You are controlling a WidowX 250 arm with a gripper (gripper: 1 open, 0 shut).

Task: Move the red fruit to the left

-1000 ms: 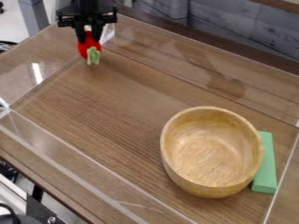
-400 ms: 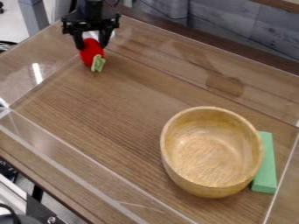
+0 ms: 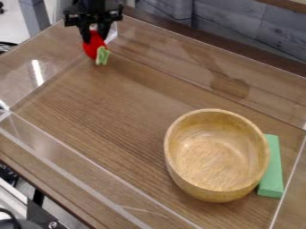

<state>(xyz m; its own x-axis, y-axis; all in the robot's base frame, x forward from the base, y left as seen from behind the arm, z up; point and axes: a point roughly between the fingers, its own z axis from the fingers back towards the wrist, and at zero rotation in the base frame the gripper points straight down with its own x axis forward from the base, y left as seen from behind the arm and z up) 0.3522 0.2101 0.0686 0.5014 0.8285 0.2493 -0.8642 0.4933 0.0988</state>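
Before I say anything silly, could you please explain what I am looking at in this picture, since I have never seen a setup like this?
This is one view, taken from above and to one side of a wooden table with low clear walls round it. The dark thing at the top left is the gripper of a robot arm, a two-fingered claw that points down. Between its fingers sits the red fruit, a small glossy toy with a green leafy end; whether the fingers are pressing on it or have just let go, the picture does not show. At the lower right stands an empty wooden bowl, and a flat light-green block lies right beside it, near the edge.
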